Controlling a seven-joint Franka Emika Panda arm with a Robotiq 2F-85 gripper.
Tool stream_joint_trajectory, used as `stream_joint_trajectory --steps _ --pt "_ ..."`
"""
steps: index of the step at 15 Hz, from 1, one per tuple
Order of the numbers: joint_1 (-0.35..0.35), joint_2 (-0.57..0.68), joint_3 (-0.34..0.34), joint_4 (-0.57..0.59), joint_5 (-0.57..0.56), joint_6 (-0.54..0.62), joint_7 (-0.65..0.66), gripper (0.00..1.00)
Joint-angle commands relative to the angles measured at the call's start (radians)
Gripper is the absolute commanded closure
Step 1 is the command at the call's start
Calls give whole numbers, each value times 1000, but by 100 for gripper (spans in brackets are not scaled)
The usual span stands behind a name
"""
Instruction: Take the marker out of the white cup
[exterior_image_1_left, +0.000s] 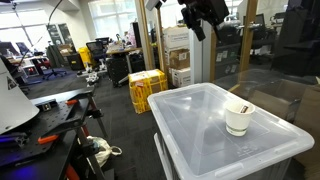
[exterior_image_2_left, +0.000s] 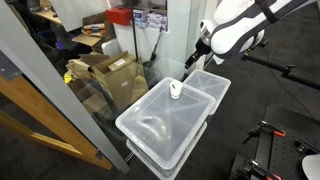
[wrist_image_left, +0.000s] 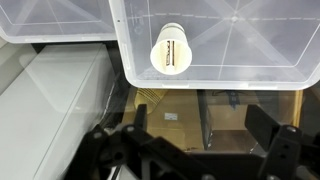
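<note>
Logging status, left to right. In an exterior view the crate (exterior_image_1_left: 147, 88) stands on the floor just left of centre, well apart from the work. The gripper (exterior_image_1_left: 205, 18) hangs high at top centre. The cup (exterior_image_1_left: 237, 124) stands upright toward the right of the bin lid (exterior_image_1_left: 185, 125), and the marker (exterior_image_1_left: 242, 107) shows as a dark end at its rim. In an exterior view from the opposite side, the cup (exterior_image_2_left: 176, 90) sits near the lid's far edge, with the gripper (exterior_image_2_left: 190, 62) above it and a little to the right, apart from it.

Wrist view: the fingers (wrist_image_left: 112, 150) show dark at lower left and lower right. The jaws are spread wide and we see nothing held between them. The cup (wrist_image_left: 157, 50) lies ahead of the gap at top centre, seen from above. The marker (wrist_image_left: 171, 50) is a dark stick lying inside it, across the opening.

Our judgement on progress is that nothing of the task proper is done. The marker is in the cup and untouched, and the approach is incomplete. What is left, as we read it:
- bring the gap over the rim
- descend
- close on the marker's exposed end without tipping the light cup
- lift the marker clear
</note>
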Motion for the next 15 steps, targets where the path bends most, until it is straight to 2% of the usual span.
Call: stream_joint_trajectory --steps 1,6,9,10,15 --pt "-62 76 52 45 71 38 -107 0" --pt "-97 164 53 95 61 28 -116 0" --pt "-84 155 37 77 47 7 -91 0" --pt "-113 163 59 81 3 7 -54 0" --pt "-108 181 58 105 -6 -7 -38 0"
